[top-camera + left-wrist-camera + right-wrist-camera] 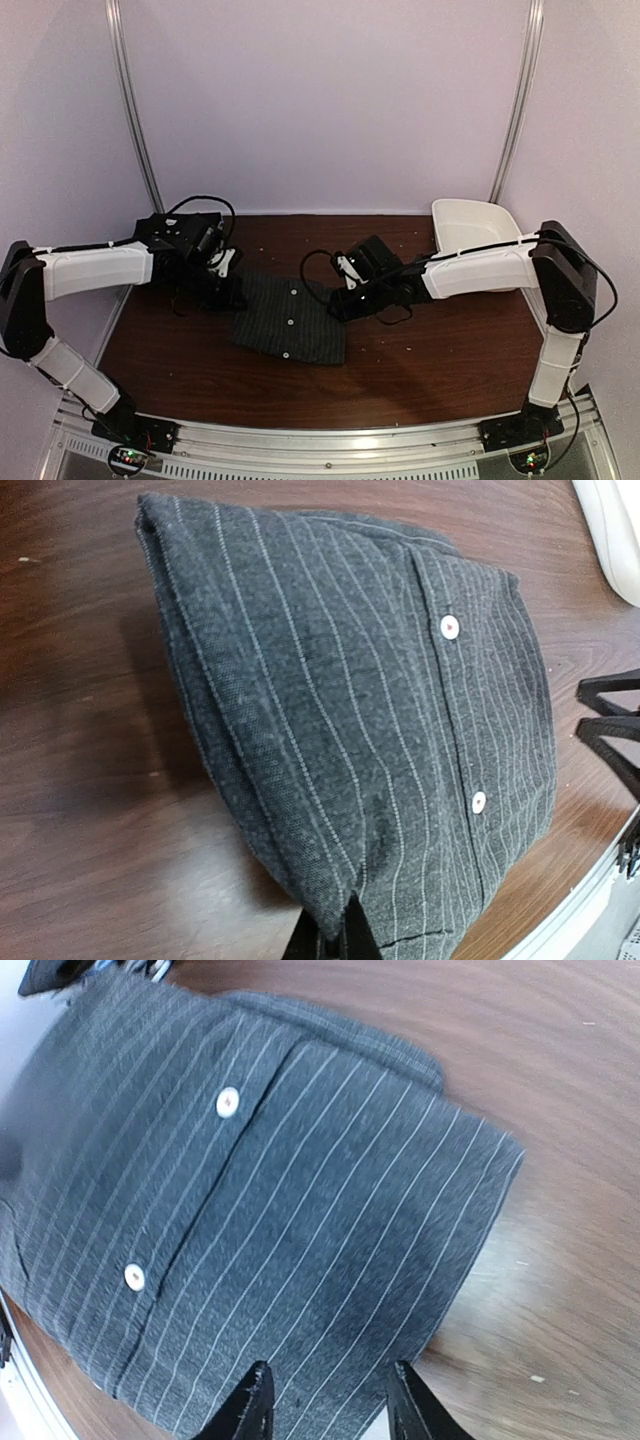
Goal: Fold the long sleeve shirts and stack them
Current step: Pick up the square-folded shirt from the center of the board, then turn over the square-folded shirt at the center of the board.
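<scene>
While I'm standing here, biggest thing first: one brown wooden table (430, 360), with two white-and-black arms bolted at its near edge. Left arm (95, 270) reaches in from the left, right arm (480, 270) from the right, and both point at the middle.

One white tub (470, 225) sits in the far right corner, well apart from the cloth.

Only one pinstriped shirt (290, 320) that I can count. It's folded into a dark flat rectangle, lying about mid-table, slightly left of centre, right between the two grippers.

Left gripper (335, 935) has its fingers pinched together on the shirt's left edge, and the fabric corner runs straight into them. Right gripper (330, 1405) is at the opposite edge with its two fingers apart, the hem showing in the gap between them, not squeezed as far as I can see.

Smallest stuff: white buttons (289, 322) down the placket. I count three from overhead, though each wrist camera only catches two.
</scene>
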`<state>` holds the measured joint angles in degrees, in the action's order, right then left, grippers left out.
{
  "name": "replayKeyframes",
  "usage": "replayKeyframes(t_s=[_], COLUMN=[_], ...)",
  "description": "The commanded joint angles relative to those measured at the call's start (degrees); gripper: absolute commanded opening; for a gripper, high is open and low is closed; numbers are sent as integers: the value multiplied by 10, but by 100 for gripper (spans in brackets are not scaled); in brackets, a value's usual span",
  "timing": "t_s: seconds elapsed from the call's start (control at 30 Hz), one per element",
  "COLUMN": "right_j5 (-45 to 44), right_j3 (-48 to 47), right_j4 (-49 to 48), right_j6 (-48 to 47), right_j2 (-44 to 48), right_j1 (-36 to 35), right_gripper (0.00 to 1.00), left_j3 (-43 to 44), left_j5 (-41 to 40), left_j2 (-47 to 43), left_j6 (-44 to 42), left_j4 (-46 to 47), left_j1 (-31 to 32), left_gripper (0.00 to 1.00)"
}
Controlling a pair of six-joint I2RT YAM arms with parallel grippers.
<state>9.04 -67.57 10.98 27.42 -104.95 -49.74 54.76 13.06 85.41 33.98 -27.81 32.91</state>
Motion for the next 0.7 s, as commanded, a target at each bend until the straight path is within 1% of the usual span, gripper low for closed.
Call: replayKeyframes(t_s=[0.0, 0.1, 0.23, 0.3, 0.47, 0.57, 0.67], right_j5=[-1, 8, 43, 66, 102, 118, 144], right_j3=[-58, -95, -143, -168, -217, -249, -292], right_j4=[12, 10, -12, -17, -48, -72, -102], right_j6=[12, 14, 26, 35, 62, 84, 108], right_j2=[-55, -103, -168, -200, -245, -274, -308], right_j1=[-18, -26, -36, -41, -51, -56, -60], right_gripper=[39, 38, 37, 35, 33, 33, 33], left_j3=[17, 33, 61, 85, 158, 196, 214], left_j5=[-7, -2, 5, 7, 16, 44, 86], left_j2=[-43, -59, -64, -59, -48, -39, -23], left_j6=[-61, -83, -103, -112, -125, -125, -123], left_j4=[-54, -76, -95, -103, -128, -131, -118], left_j1=[-31, -47, -60, -68, -73, -73, -73], left_gripper=[0, 0, 0, 0, 0, 0, 0])
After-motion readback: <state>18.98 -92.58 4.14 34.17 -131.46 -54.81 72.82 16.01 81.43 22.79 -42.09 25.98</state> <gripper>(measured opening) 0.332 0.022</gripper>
